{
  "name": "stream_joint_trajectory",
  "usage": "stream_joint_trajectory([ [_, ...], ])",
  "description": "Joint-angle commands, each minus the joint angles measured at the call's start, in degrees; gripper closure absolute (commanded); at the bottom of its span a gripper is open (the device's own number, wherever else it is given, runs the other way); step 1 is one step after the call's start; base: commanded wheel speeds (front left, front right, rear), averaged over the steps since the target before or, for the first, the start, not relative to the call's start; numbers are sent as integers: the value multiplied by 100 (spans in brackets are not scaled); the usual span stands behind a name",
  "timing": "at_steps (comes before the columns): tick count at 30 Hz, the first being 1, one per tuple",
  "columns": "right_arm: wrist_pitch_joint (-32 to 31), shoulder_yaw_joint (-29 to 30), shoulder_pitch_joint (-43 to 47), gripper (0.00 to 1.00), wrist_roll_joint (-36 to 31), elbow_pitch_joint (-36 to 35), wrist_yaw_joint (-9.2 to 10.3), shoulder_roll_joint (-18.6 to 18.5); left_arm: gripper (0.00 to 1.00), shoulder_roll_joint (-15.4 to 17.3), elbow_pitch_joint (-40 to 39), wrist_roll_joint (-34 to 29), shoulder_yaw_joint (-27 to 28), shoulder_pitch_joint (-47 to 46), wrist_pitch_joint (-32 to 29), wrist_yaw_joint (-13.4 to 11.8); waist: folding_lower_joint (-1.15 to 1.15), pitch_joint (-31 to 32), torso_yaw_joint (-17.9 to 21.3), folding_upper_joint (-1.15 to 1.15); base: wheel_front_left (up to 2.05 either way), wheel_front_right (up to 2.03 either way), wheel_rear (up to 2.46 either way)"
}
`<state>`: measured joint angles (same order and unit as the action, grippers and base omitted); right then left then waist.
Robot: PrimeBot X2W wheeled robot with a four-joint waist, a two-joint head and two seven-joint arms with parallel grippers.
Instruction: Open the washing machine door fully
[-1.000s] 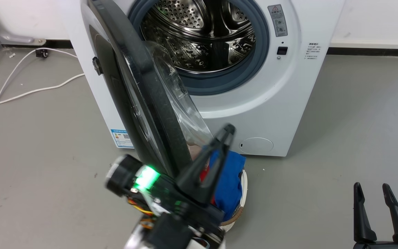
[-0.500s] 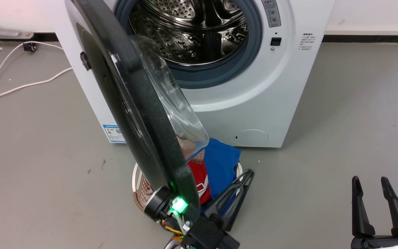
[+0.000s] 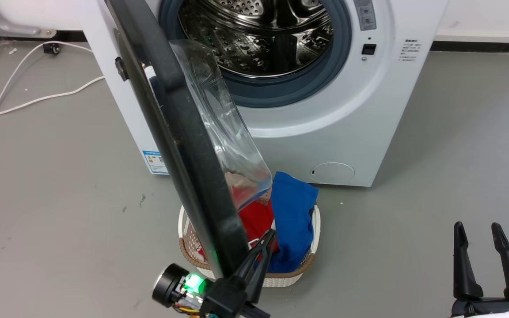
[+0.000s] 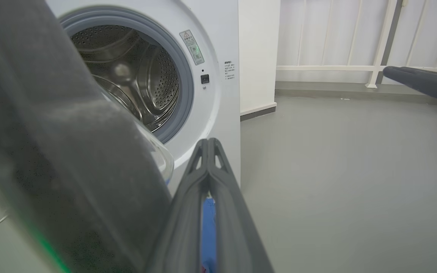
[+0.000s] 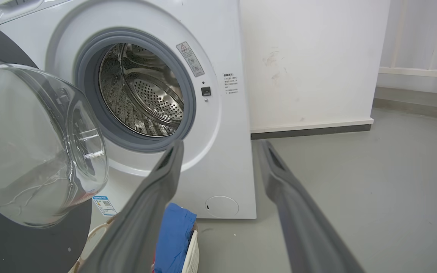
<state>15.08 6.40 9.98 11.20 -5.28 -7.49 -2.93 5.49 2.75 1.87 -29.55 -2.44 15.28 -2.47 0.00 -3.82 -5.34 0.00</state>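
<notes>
Glass bowl and all, the large round glossy black washing machine door (image 3: 179,132) stands swung well out from the white front-loading washing machine (image 3: 325,132). It hangs from the machine's left side in my head view and is edge-on to that camera, roughly square to the machine's front. Behind it I can see the grey rubber ring (image 3: 281,95) and the perforated steel drum (image 3: 272,39).

My left gripper (image 3: 270,236) sits low, just beside the door's bottom rim, its two dark fingers pressed together with nothing between them. I cannot tell whether they touch the rim.

My right gripper (image 3: 476,227) rests at the lower right, well apart from the door — fingers spread and empty.

Under the door's lower edge a white woven basket (image 3: 290,276) stands on the grey floor (image 3: 60,198), holding a blue garment (image 3: 292,212) and a red garment (image 3: 256,216).
</notes>
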Motion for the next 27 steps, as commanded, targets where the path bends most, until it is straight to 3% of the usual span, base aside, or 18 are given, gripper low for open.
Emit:
stream_joint_trajectory([
  [1,12,5,-46,0,7,-14,-1,10,100,148,47,48,202,49,-22,-101,0,-14,-49,0,0,0,0],
  [15,12,-25,24,0,90,-4,-1,9,100,539,-196,261,1187,462,-66,-602,0,-33,-355,0,0,0,0],
  [27,12,-9,48,0,69,-19,-1,8,100,604,-547,386,1813,984,-18,-865,0,-84,-767,0,0,0,0],
])
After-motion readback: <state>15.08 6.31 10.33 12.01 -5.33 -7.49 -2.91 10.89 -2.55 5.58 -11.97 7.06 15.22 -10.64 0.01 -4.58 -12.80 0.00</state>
